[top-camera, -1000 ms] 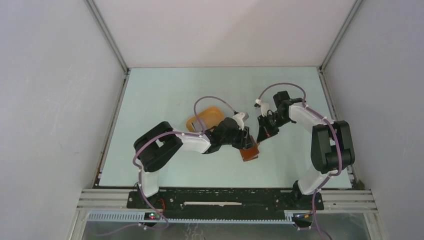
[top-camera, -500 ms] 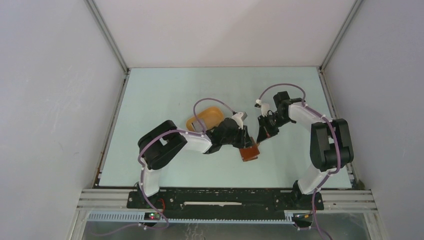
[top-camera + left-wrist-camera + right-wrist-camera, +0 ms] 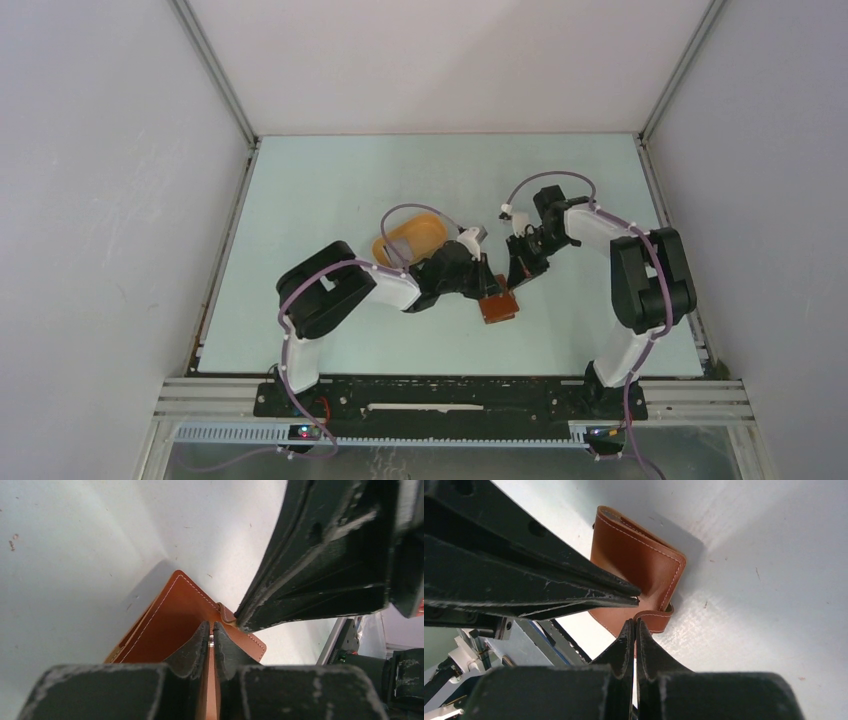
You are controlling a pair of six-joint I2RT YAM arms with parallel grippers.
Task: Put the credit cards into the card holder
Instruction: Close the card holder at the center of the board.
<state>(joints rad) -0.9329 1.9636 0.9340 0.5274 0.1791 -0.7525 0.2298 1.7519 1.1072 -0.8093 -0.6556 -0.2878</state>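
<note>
**Top view:** the card holder [image 3: 499, 307] lies mid-worktop [image 3: 330, 190], just near of both tools. The left tool [image 3: 487, 287] meets it from the left, the right tool [image 3: 517, 275] from the far right. An orange tray [image 3: 430, 225] sits far-left; open room lies near and right.

**Left wrist view:** the left tool is closed, tips at the holder's flat leather face.

**Right wrist view:** the right tool is closed, tips at the strap loop; whether it grips cannot be told.
</note>
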